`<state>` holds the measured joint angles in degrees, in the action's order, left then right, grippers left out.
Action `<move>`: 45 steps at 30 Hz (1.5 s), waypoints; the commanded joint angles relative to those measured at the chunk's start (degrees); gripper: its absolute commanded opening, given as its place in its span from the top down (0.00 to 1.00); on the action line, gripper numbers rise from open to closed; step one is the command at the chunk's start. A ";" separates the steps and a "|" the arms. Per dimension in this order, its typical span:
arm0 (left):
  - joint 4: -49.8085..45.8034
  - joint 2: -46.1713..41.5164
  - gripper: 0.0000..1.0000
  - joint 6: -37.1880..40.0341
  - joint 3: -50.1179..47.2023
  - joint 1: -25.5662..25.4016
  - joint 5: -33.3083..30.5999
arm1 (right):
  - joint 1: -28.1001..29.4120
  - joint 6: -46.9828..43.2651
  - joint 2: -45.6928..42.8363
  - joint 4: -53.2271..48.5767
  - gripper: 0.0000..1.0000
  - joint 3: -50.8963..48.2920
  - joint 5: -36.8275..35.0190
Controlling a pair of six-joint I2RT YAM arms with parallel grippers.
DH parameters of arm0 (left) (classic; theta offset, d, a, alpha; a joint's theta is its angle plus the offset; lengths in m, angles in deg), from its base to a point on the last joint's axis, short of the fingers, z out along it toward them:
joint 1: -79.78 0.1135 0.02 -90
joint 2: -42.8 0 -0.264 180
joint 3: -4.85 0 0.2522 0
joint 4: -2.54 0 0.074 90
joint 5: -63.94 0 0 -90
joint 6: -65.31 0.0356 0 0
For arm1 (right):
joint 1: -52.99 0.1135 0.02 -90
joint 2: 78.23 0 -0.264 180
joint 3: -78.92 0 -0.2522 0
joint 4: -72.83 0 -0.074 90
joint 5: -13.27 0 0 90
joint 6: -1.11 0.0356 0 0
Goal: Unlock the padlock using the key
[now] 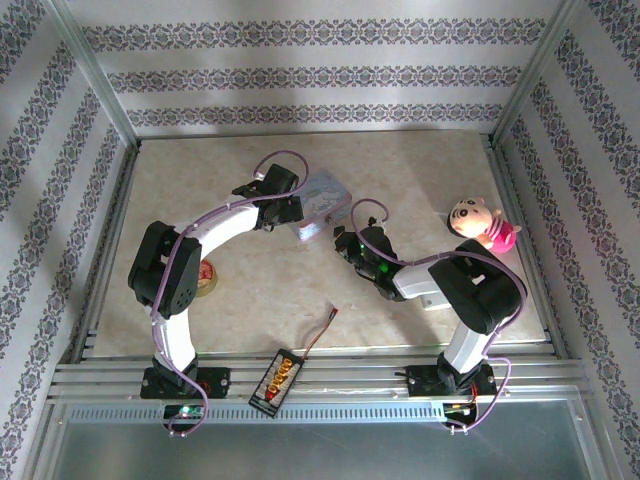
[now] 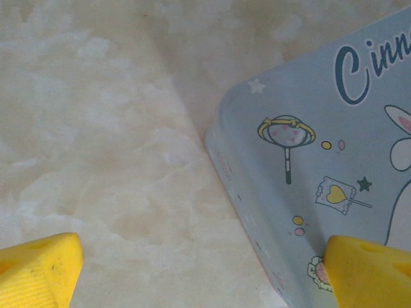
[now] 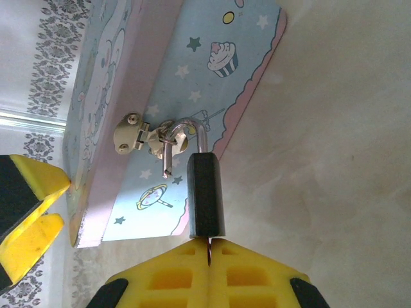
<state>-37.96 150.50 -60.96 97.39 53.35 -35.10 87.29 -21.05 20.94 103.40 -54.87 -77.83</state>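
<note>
Top view: the left gripper (image 1: 298, 213) sits over the tin (image 1: 328, 192), and the right gripper (image 1: 345, 245) is just beside the tin's near side. Left wrist view: the fingers (image 2: 38, 269) are spread wide and hold nothing, with one tip over the tin's corner. Right wrist view: the padlock (image 3: 205, 196) hangs from the tin's hasp (image 3: 135, 135). The right gripper is clamped on the key (image 3: 210, 248), which meets the padlock's base.

— What lies on the tabletop (image 1: 420, 170)?
— A pale-blue tin (image 1: 322, 198) near the middle, toward the far edge; a plush doll (image 1: 483, 225) by the right edge; a small roll of tape (image 1: 206, 279) toward the left edge, just beside the left arm (image 1: 215, 235).
— And the grippers?
— The left gripper (image 1: 293, 214) meets the tin's left side; the right gripper (image 1: 342, 242) sits at its near corner; the jaws are too small to read.
</note>
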 commanded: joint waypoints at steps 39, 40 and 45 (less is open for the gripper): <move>-2.95 0.35 0.06 -0.77 -2.14 0.47 2.18 | 2.54 7.84 7.51 16.75 1.00 -0.78 -6.49; -2.96 0.34 0.06 -0.69 -2.23 0.48 2.18 | 2.59 8.06 7.65 17.35 1.00 -0.97 -6.78; -2.97 0.23 0.06 -0.72 -2.41 0.55 2.01 | 2.60 8.91 8.30 19.84 1.00 -1.84 -8.10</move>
<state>-37.35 150.48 -61.83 97.00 53.35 -33.99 89.26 -13.32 28.55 117.32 -56.10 -83.01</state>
